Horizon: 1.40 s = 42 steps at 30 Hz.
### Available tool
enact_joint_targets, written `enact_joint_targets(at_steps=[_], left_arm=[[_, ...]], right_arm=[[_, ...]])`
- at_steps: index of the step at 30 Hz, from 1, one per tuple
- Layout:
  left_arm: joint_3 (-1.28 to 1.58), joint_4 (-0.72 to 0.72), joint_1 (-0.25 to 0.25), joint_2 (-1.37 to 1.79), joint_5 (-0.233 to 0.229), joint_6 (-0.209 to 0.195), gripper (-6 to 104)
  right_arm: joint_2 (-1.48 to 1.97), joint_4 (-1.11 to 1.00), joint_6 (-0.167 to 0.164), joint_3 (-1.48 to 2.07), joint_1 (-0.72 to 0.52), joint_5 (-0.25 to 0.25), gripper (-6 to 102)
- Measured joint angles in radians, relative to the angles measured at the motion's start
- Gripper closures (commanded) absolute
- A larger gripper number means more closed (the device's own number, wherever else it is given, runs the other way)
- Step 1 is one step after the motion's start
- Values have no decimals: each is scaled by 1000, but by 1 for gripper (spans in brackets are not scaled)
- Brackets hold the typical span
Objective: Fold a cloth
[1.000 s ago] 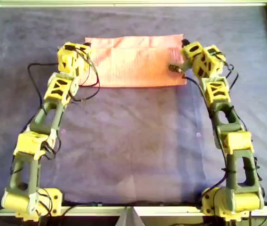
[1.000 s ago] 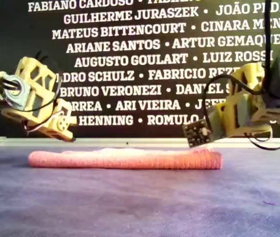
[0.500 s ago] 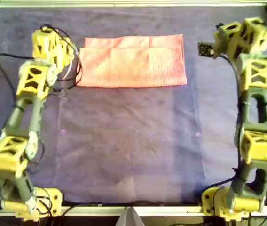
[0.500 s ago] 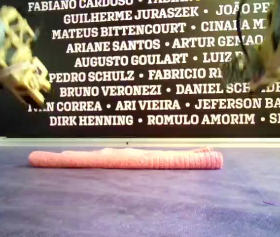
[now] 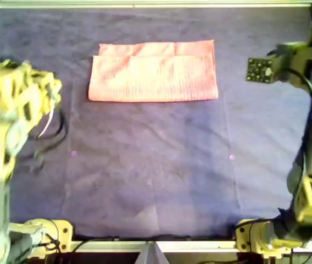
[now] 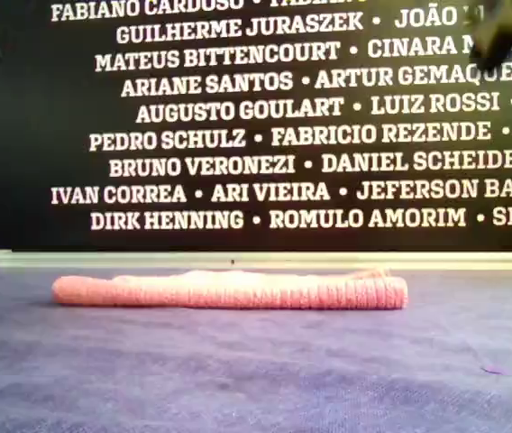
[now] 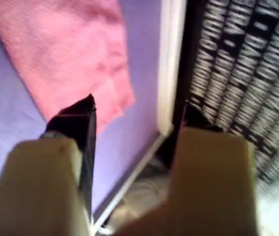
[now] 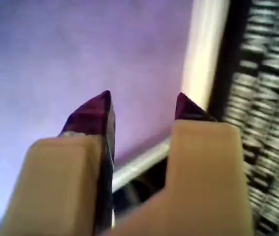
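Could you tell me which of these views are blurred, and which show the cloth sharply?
Overhead view: both arms are motion-smeared at the left and right edges, while the cloth is crisp. Exterior view: the cloth and wall lettering are sharp; only blurred scraps of arm show in the top corners. Left wrist view: soft overall, cloth fuzzy. Right wrist view: soft, with no cloth visible.
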Motion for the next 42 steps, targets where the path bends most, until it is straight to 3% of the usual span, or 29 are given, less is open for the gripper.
enact_joint_targets(at_steps=[9,11,15,16,19,22,26,39,42], left_arm=[[376,0,0,588,0,-8,35],[431,0,0,692,0,-5,35],[554,0,0,881,0,0,35],[583,2,0,919,0,0,35],[658,2,2,940,-2,0,35],[718,2,2,931,-3,0,35],[795,2,2,933,-5,0,35],[1025,-173,2,937,-5,3,35],[1086,-253,2,937,-5,3,35]], right_arm=[[650,3,-8,337,-9,11,45],[815,3,-25,499,-2,11,45],[1143,3,-103,868,-8,26,44],[1215,3,-144,960,-8,38,44],[1396,-38,-218,1204,-9,77,44],[1591,-140,-247,1390,-9,94,44],[1792,-316,-245,1586,-3,95,44],[1802,-801,-249,2235,-6,89,44],[1802,-911,-227,2344,-6,89,44]])
